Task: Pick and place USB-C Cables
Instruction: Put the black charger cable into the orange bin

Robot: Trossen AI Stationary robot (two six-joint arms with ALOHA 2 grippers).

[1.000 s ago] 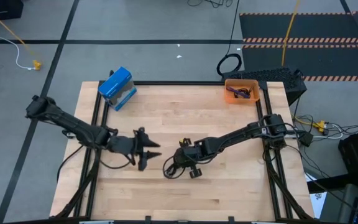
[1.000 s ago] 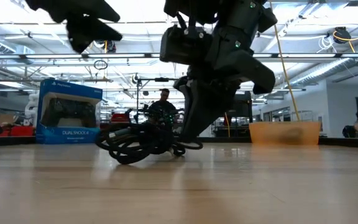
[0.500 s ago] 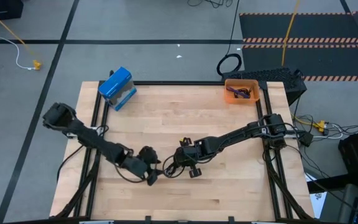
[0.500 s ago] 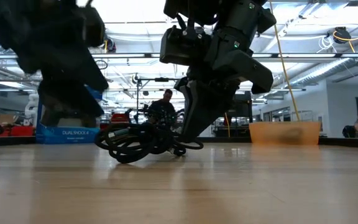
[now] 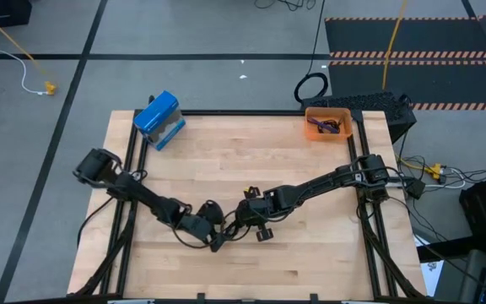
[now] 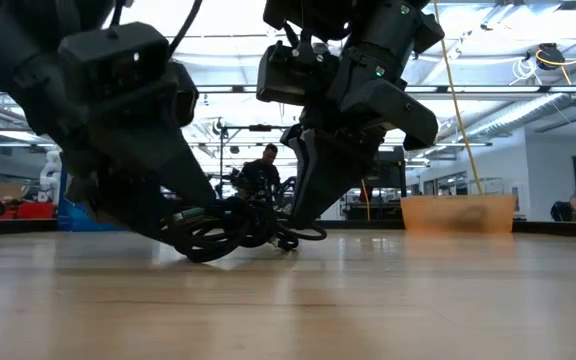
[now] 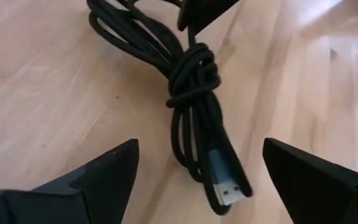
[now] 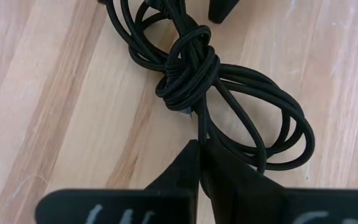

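Two claws are mine, and both sit low at the middle of the wooden table (image 5: 310, 253); my left claw (image 7: 194, 180) is spread wide, though not all the way, and it holds nothing; its two dark fingers (image 7: 101, 171) stand one on each side of the black cable bundle (image 7: 194, 118), and I cannot tell if they touch it; my right claw (image 8: 201, 155) is shut tight, with its two fingers pressed together, and a strand of the same bundle runs right up to the tips; I cannot tell if it is pinched there.

The black cable is thin and folded long, wrapped round itself in a knot at the middle; one end shows a flat silver plug (image 7: 225, 190); it lies flat on the wood between my two claws.

One orange bin (image 5: 328, 124) sits at the far right corner, with one purple-blue cable (image 5: 321, 125) and something dark inside; one blue box (image 5: 159, 119) sits at the far left corner.
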